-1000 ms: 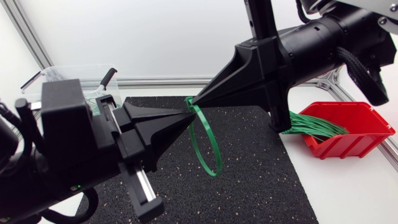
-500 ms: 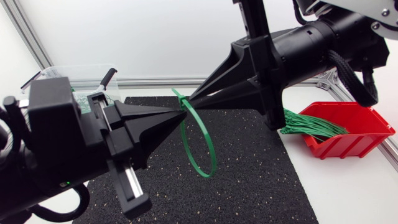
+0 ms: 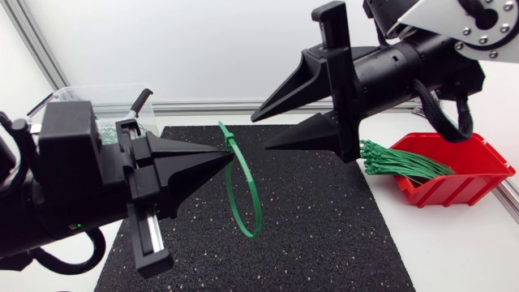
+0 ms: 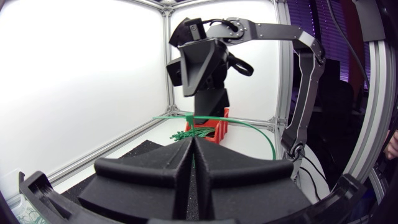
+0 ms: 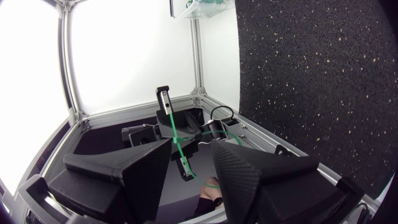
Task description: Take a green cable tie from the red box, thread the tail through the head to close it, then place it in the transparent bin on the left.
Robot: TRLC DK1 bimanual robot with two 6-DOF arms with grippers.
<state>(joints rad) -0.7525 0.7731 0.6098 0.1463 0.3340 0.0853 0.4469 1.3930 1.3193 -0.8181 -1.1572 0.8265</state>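
Black speckled rubber mat (image 3: 324, 211), flat, mid-table. L gripper (image 3: 231, 154): matte wedge fingers pinched together on tie. R gripper (image 3: 261, 134): wedges spread wide, nothing btwn, near L tips, not touching. Red plastic box (image 3: 478, 154) at R w/ bundle of ties (image 3: 397, 161). Clear bin (image 3: 89, 101) far L. Green cable tie (image 3: 248, 234): thin strap, closed oval loop, hangs from L tips over mat.
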